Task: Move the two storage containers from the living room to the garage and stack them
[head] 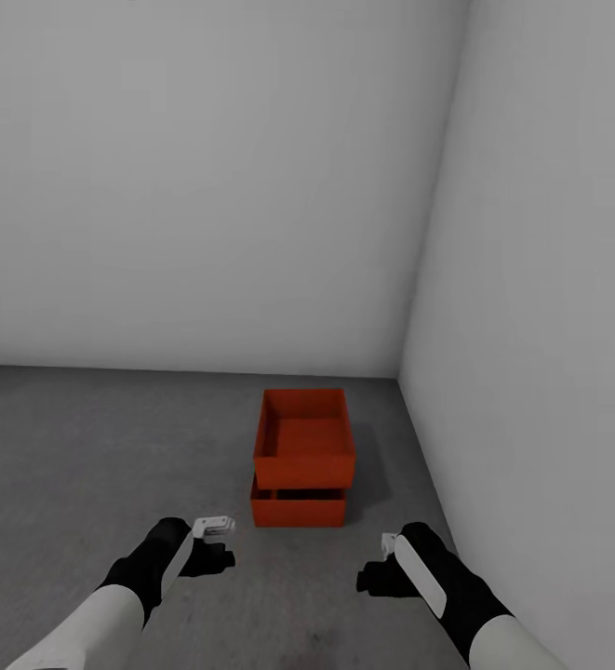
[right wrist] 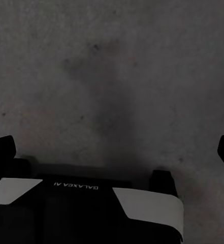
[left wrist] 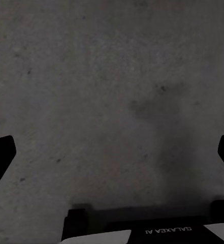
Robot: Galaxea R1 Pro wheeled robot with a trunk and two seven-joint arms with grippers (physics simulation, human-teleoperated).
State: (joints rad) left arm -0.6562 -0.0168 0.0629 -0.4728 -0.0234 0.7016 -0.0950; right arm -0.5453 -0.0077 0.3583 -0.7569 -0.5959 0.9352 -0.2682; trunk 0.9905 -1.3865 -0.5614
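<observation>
Both claws hang low at the near edge of the head view, empty and pointed down at the floor (head: 112,447). The left claw (head: 216,556) sits at the end of a black-and-white forearm, with its white wrist block turned toward the middle of the scene. In the left wrist view its two dark fingertips (left wrist: 1,155) show at opposite edges of the picture, spread wide apart with nothing but speckled grey concrete (left wrist: 112,101) between them. The right claw (head: 374,579) mirrors it on the other side. In the right wrist view its fingertips (right wrist: 2,150) likewise stand far apart at the picture's edges, over bare dark concrete (right wrist: 122,76).

Just beyond the claws, roughly midway between them and a little toward the right one, stand the two storage containers. The lower container (head: 298,507) rests on the dark grey floor. The upper container (head: 304,442) sits on top of it, open side up, its red-orange interior visible. The upper one is set slightly back from the lower one's front edge. Neither claw touches either bin.

Behind the stack the floor runs to a plain pale back wall (head: 205,186), which meets a right-hand wall (head: 549,279) in a corner near the containers.
</observation>
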